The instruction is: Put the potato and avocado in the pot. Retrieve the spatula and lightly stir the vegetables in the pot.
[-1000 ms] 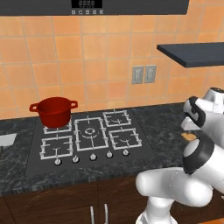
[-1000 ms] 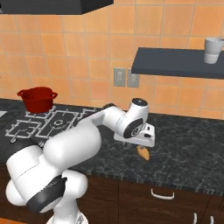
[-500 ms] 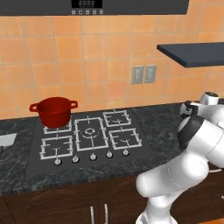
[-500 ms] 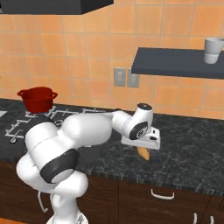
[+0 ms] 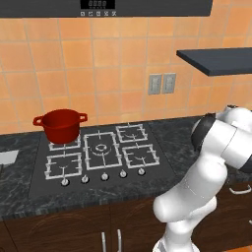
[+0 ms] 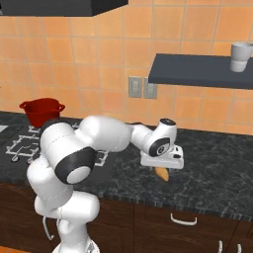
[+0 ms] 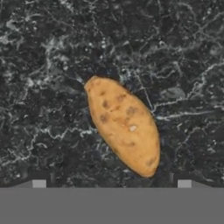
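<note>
Gripper [image 6: 163,167] at centre right of the right base view, low over the dark counter [image 6: 217,178], jaws spread wide, nothing held. Potato [image 7: 123,124] at centre of the hand view, lying loose on the black marbled surface, long axis running upper left to lower right, between the two finger tips [image 7: 39,183] at the bottom corners, touched by neither. Orange tip of the same potato [image 6: 162,173] peeking under the hand in the right base view. Pot [image 5: 60,125] at left of the left base view, on the rear left burner of the stove [image 5: 101,155], well apart from the hand.
</note>
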Robot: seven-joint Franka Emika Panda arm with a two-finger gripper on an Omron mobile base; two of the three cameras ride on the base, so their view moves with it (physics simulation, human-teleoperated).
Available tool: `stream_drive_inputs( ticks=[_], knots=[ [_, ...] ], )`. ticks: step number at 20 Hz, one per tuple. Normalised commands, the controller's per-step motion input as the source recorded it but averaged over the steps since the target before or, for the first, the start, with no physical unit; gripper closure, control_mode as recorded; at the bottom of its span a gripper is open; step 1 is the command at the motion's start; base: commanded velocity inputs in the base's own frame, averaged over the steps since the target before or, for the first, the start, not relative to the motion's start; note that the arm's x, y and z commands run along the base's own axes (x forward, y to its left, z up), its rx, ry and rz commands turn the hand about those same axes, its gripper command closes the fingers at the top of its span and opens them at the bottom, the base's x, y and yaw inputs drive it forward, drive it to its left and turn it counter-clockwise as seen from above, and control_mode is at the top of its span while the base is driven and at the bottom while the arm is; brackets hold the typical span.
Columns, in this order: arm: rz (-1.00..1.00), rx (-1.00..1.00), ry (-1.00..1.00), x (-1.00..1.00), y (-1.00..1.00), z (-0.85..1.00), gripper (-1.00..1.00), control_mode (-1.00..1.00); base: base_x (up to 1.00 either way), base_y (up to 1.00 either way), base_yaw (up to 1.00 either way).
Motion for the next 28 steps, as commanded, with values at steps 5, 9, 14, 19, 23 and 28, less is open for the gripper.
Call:
stream_drive_inputs(
  ticks=[5,9,14,19,23,28],
  knots=[
    [0.07,0.00,0.00,0.02,-0.01,-0.17,-1.00,-1.00,0.00,0.00,0.00],
    [0.02,0.01,0.00,0.11,-0.07,-0.18,-1.00,-1.00,0.00,0.00,0.00],
    [0.00,0.00,0.00,0.16,-0.01,-0.25,-1.00,-1.00,0.00,0.00,0.00],
    [0.00,0.00,0.00,0.15,-0.02,-0.22,-1.00,-1.00,0.00,0.00,0.00],
    [0.00,0.00,0.00,0.00,0.00,-0.08,1.00,-1.00,0.00,0.00,0.00],
    [0.02,0.04,-0.05,-0.05,0.06,0.04,1.00,-1.00,0.00,0.00,0.00]
  ],
)
